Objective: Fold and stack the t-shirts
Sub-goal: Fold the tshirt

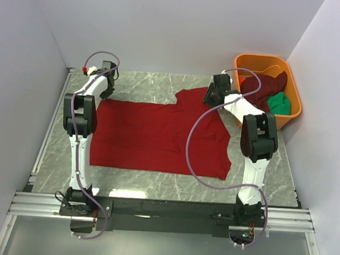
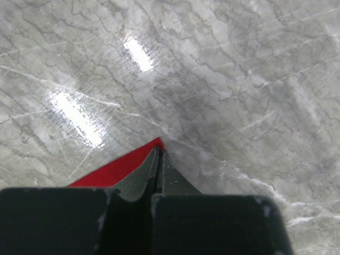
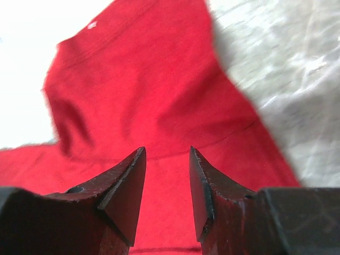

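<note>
three t-shirts in all: one red t-shirt (image 1: 152,135), one maroon t-shirt (image 1: 269,86) and one green t-shirt (image 1: 279,103). one orange tub (image 1: 294,110). one marble-patterned table (image 1: 161,83). two robot arms, one left arm (image 1: 80,115) and one right arm (image 1: 257,136). two grippers, one per arm: the left gripper (image 2: 159,154) and the right gripper (image 3: 167,151). each has two fingers, four altogether. two purple cables, one on the left (image 1: 102,55) and one on the right (image 1: 191,146).

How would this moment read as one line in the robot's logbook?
red t-shirt: spread out | left claw: shut on far-left corner | right claw: open over far-right part | orange tub: maroon shirt, green shirt inside
</note>
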`<state>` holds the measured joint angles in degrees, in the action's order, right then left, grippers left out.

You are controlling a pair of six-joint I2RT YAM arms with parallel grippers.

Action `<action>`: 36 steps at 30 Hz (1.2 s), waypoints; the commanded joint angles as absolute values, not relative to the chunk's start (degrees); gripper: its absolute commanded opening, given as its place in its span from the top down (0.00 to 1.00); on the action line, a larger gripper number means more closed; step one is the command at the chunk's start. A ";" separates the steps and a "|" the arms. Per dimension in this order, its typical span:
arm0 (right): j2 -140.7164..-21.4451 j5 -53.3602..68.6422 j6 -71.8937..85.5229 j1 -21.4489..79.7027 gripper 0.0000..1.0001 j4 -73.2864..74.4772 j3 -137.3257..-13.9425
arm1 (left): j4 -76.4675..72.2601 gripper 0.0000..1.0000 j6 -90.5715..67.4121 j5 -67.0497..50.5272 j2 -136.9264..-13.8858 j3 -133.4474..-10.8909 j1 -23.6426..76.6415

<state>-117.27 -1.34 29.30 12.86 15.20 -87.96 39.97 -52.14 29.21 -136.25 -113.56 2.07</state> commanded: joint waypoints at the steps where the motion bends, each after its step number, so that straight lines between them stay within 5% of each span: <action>1: -119.79 -3.95 26.99 11.17 0.54 19.24 -94.37 | 37.36 1.00 -51.07 27.86 -131.57 -112.50 1.67; 16: -132.80 -8.00 27.42 10.46 0.53 29.18 -113.46 | 35.51 1.00 -50.19 25.58 -130.96 -110.83 0.97; 36: -138.07 -8.61 30.58 10.55 0.63 32.96 -119.53 | 33.67 1.00 -49.75 23.91 -130.52 -109.87 0.35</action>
